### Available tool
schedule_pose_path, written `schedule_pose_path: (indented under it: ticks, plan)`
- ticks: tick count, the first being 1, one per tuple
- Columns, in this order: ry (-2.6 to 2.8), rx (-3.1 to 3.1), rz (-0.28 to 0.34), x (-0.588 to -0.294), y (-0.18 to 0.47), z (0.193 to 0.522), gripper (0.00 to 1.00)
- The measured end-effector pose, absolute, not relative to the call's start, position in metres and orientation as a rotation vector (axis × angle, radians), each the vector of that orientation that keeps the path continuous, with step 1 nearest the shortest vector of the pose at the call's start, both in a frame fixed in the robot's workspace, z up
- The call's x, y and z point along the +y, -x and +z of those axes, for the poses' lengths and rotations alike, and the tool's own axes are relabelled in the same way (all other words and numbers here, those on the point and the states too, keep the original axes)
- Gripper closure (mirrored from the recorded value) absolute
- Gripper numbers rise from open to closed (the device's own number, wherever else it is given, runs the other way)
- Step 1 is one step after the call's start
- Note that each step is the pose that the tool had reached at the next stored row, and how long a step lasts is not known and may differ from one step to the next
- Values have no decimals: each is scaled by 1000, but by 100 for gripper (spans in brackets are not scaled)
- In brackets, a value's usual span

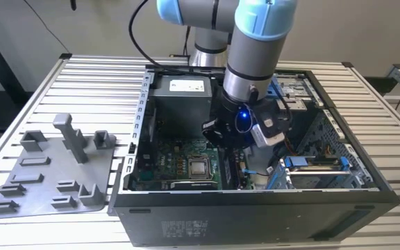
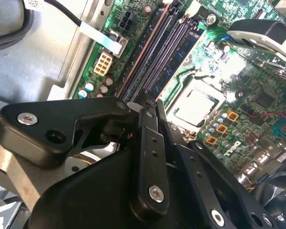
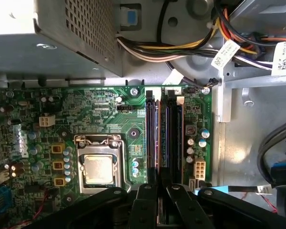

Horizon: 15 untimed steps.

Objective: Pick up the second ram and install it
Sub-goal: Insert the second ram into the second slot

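Black gripper [image 3: 157, 191] low over motherboard [image 3: 86, 109] slots.

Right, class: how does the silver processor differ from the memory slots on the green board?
The processor is square and silver; the memory slots are long, narrow and dark. The processor sits alone in a metal frame; the memory slots run side by side in a row. The gripper is at one end of the memory slots, off to the processor's side. Both sit flat on the green motherboard.
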<state>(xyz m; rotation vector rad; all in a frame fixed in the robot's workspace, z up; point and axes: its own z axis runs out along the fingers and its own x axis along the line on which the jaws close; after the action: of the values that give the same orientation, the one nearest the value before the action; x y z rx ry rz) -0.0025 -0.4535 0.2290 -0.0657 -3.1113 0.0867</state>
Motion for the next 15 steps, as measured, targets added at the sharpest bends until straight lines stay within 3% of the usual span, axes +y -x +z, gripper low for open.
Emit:
schedule_pose_path:
  ticks: [15]
  plan:
    - [65,-3111,87,-456,2,225,86]
